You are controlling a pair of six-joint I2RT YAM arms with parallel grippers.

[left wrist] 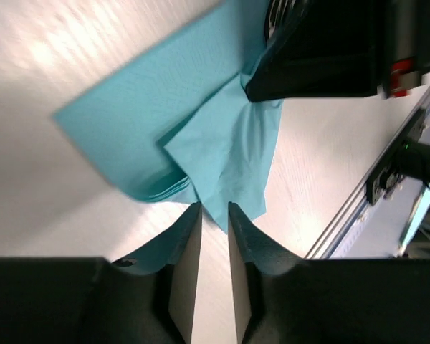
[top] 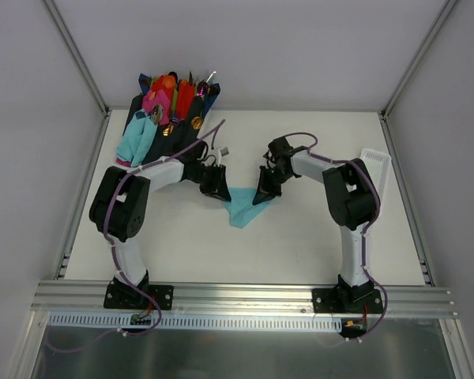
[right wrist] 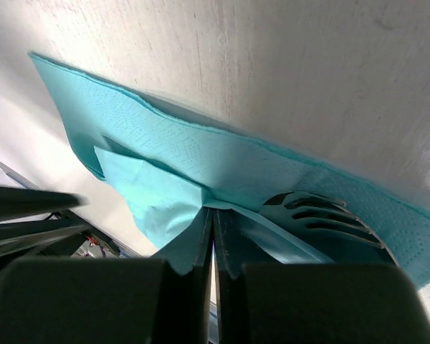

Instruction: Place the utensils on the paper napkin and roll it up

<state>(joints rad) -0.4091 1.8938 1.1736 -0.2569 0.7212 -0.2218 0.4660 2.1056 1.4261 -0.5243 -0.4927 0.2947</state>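
So the paper napkin (top: 241, 212) is sitting roughly mid-table (top: 300, 245), right between the two arms, and it's not flat at all: it's folded over itself with a loose flap on top and a pointy corner aimed toward the near edge. The right gripper (right wrist: 213, 212) is down on the napkin's right side with its fingers squeezed completely together, and from its own wrist cam it looks like they're pinching the edge of that loose flap, since the paper runs right up into the tips. Just to the right of those fingers you can see a fork (right wrist: 322, 215) lying on the napkin, tines showing and the rest tucked behind the finger, so I can't see its handle or whether any other cutlery is under there. The left gripper (left wrist: 215, 206) is at the napkin's left edge, fingers a narrow slit apart with bare table showing through the gap, so nothing's in it. The napkin's pointed corner ends just beside its tips, and I honestly can't tell whether it's touching. Way off in the far left corner there's a pile of napkin bundles (top: 170, 103) in pink, red, navy and light teal with gold cutlery poking out, and a white rack (top: 377, 164) sits by the right edge.
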